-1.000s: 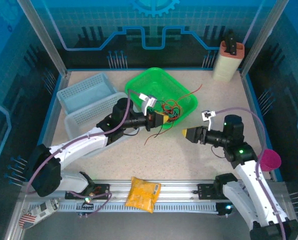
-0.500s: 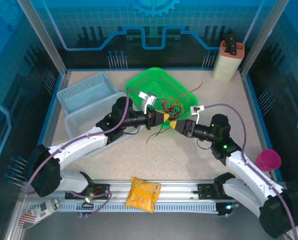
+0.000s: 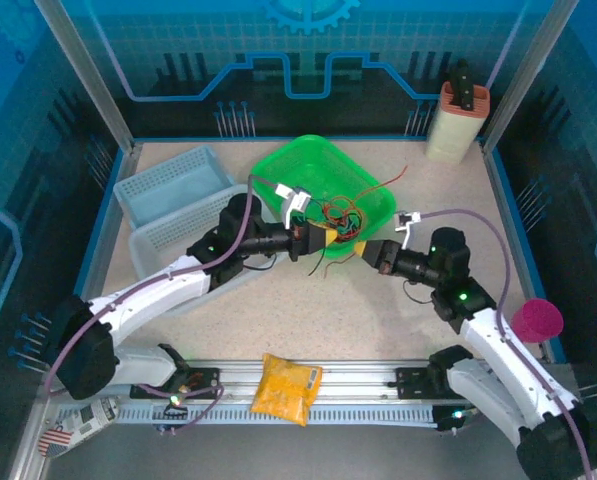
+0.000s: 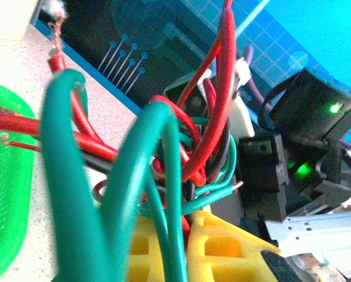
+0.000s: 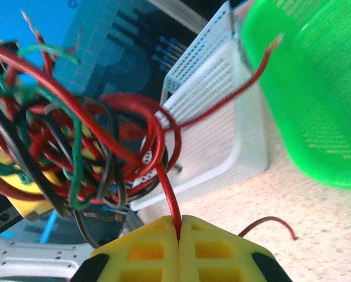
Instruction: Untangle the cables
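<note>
Just at the front lip of the green basket [image 3: 313, 165] is where your cables [image 3: 340, 213] are, one knotted clump hanging between the two arms above the table [image 3: 378, 330]; so I'd say you're barely started, nothing's been separated out on its own yet, bar a loose end or two dangling above the tabletop; the left gripper [image 3: 330, 238] has its jaws pressed together on the clump, and the right gripper [image 3: 362, 252] sits just beside it, closed too; from the top view you can't really tell what the right one has, it's all a scribble there; the right wrist view sorts that out, the yellow fingers [image 5: 210, 247] are pinched on a single red strand [image 5: 166, 182] running up into the ball, with the white basket [image 5: 222, 117] behind; the left wrist view gives you green and red loops bunched right at that arm's yellow fingers [image 4: 222, 252], but which wire crosses which, can't tell; my guess is all the actual pulling-apart is left to do.
</note>
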Motion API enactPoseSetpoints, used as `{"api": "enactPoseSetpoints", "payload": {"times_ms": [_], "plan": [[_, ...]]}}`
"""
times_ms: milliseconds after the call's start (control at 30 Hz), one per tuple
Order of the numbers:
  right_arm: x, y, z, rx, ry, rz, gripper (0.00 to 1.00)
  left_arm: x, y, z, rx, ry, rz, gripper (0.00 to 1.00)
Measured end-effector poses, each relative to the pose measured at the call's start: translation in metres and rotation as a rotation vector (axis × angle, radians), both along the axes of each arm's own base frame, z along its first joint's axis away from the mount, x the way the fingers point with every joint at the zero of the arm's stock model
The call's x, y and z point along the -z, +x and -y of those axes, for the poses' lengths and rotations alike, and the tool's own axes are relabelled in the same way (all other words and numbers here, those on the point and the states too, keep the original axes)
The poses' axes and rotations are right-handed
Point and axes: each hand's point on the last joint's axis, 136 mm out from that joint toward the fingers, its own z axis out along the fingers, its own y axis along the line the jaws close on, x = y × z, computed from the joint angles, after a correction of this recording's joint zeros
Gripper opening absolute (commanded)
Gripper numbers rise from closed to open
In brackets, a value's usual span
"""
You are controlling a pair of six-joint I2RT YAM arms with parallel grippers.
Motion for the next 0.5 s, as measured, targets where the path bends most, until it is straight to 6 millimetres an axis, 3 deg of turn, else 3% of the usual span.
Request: {"api": "enactPoseSetpoints", "payload": {"times_ms": [167, 500], "plan": [[-0.02, 0.016, 0.026, 0.092, -0.077, 0.058, 0.0, -0.008, -0.01, -0.003, 0.069, -0.004, -0.057, 0.0], [-0.018, 0.027, 0.031, 0.083, -0.159, 0.064, 0.0, -0.002, -0.039, -0.003, 0.218, 0.015, -0.133, 0.0]]}}
